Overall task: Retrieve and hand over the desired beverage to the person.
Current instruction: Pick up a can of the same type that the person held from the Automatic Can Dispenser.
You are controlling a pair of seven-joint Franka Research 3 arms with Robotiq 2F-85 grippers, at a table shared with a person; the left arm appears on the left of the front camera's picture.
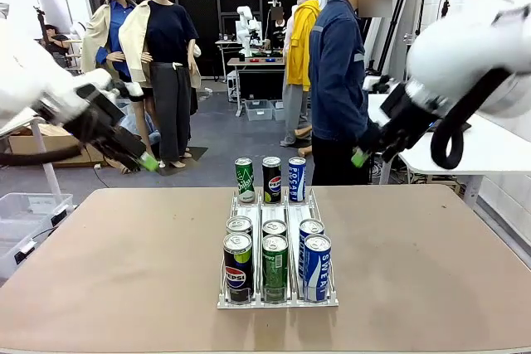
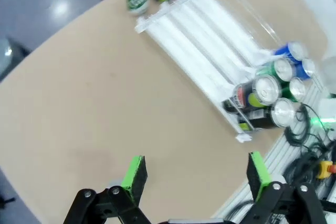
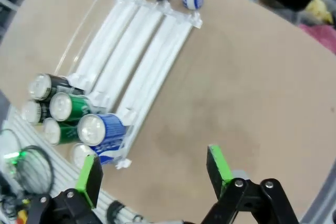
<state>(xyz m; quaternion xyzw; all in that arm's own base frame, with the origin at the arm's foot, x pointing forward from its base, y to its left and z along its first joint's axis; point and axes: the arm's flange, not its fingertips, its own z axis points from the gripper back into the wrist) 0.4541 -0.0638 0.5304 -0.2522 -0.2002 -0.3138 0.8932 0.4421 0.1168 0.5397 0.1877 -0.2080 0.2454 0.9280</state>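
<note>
Jaws on both arms stand spread wide with nothing between them. On my left wrist feed the green pads (image 2: 135,174) frame only bare tabletop (image 2: 79,103), and the right wrist feed shows the same.

I judge this as the very start of the retrieve step, with no can chosen or approached. The left arm (image 1: 50,93) and right arm (image 1: 465,55) hang raised at either side, both above and well apart from the drinks.

Out from the jaws, the clear can rack (image 1: 278,304) sits mid-tabletop with three lanes. At its near end I read a black Pepsi can (image 1: 237,267), a green can (image 1: 275,267) and a blue Pocari Sweat can (image 1: 316,267), each with another can just behind it. Three more stand upright past the far end: a green Sprite can (image 1: 244,180), a second Pepsi can (image 1: 271,180) and a second Pocari can (image 1: 296,180).

The person (image 1: 338,80), in a blue denim jacket, stands at the far side turned sideways. I cannot tell from these feeds which drink is wanted, since I see no pointing hand.

My next move needs that choice first. Then I would bring the nearer arm down over that can, jaws straddling its body, and keep clear of its neighbours in the rack.
</note>
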